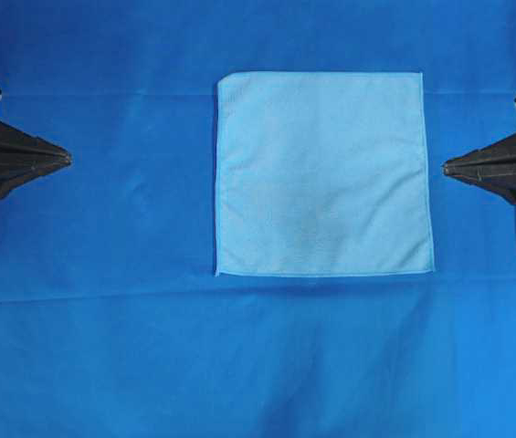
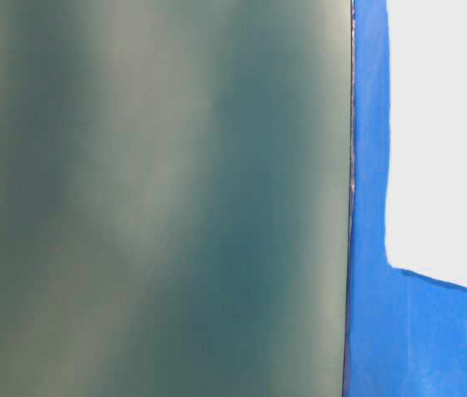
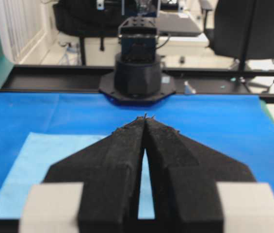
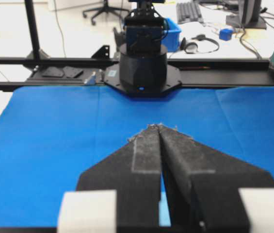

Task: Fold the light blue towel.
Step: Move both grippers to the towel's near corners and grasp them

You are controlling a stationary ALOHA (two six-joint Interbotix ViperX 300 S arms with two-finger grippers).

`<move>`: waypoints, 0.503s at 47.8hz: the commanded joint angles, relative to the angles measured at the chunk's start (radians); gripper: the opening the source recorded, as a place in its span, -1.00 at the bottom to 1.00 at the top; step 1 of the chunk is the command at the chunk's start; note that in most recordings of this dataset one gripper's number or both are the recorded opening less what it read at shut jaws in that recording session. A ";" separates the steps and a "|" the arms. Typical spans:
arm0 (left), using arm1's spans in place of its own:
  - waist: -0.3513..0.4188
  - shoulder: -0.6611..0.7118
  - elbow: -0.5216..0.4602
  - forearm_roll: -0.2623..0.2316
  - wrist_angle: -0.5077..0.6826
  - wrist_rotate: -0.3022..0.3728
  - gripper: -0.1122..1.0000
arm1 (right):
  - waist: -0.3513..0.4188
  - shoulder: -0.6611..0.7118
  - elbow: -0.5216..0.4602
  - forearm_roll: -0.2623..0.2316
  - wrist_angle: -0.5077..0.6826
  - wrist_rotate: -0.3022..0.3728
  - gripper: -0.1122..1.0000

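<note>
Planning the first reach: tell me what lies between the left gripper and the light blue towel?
Only bare blue table covering separates the shut left gripper from the light blue towel, seen in the overhead view.

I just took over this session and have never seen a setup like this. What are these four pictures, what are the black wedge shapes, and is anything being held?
The black wedges are the robot's two hands, one per arm. From above, the left hand and right hand sit at opposite edges, both shut and holding nothing. Between them the light blue towel lies flat and unfolded on the darker blue table cover, touched by neither hand. Two pictures come from cameras on the wrists, each looking along its own closed hand toward the other arm's base. The table-level picture is mostly blocked by a blurred greenish panel and tells you little.
</note>
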 commanded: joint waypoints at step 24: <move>0.163 0.426 -0.149 -0.028 -0.094 -0.002 -0.79 | -0.350 0.067 -0.048 0.006 0.333 0.043 -0.79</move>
